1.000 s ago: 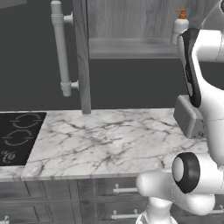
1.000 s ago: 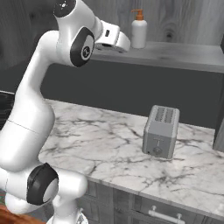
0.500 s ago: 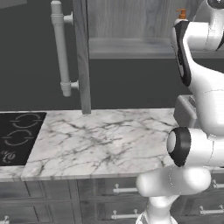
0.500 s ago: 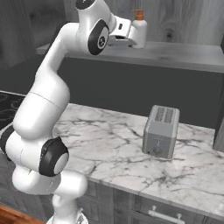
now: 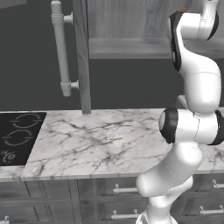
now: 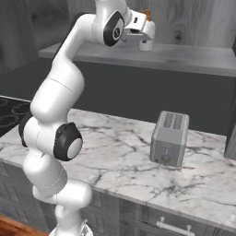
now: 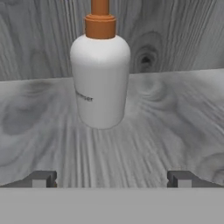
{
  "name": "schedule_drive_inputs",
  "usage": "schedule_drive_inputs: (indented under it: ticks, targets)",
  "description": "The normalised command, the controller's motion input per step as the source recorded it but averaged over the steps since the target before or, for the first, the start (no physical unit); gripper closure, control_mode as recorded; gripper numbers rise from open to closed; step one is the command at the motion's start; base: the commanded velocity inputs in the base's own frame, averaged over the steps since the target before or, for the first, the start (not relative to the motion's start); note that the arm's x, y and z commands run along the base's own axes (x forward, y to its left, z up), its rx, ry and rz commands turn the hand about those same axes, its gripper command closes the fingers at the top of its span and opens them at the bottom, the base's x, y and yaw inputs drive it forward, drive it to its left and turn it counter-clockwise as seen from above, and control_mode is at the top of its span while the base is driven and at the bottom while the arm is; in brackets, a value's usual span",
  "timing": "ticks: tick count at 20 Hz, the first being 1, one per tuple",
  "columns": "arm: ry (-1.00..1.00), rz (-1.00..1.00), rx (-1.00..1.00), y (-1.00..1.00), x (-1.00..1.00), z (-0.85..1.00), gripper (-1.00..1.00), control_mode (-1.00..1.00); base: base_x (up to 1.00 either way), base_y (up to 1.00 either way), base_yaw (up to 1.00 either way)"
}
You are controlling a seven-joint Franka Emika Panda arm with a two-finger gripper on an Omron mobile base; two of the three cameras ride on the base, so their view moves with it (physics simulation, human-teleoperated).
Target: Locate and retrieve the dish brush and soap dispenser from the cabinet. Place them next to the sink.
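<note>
- The arm is reaching high, up at the cabinet (image 5: 127, 26), whose grey wood-grain shelf (image 6: 193, 57) runs across the wall above the counter.
- In the right base view the gripper (image 6: 146, 40) is level with that shelf, at the soap dispenser (image 7: 100, 74).
- The hand view looks straight at the soap dispenser: a white rounded bottle with an orange pump top, standing upright on the shelf boards, the wood-grain back wall behind it.
- The 2 dark fingertips (image 7: 41, 178) sit far apart at the bottom of the hand view, 1 on each side. The jaws are spread wide with nothing between them; the bottle stands ahead of the tips, not touched.
- From the right base view, the white bottle peeks out just below the hand, its orange top (image 6: 145, 14) showing above it.
- The cabinet door (image 5: 81, 57) stands swung open, edge-on in the left base view, its long pale bar handle (image 5: 60, 48) facing left.
- Below, the white marble counter (image 5: 96, 140) carries a silver toaster (image 6: 169, 138), and the black stovetop (image 5: 17, 138) lies at the counter's left end.
</note>
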Motion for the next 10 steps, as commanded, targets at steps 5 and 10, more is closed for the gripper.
schedule_drive_inputs:
  ticks: [5, 10]
  targets:
    - [-0.2, -0.04, 0.03, -0.07, 0.22, -0.01, -1.0, -1.0, 0.0, 0.0, 0.0]
    - [-0.19, 0.0, 0.0, 0.0, 0.25, -0.01, -1.0, -1.0, 0.0, 0.0, 0.0]
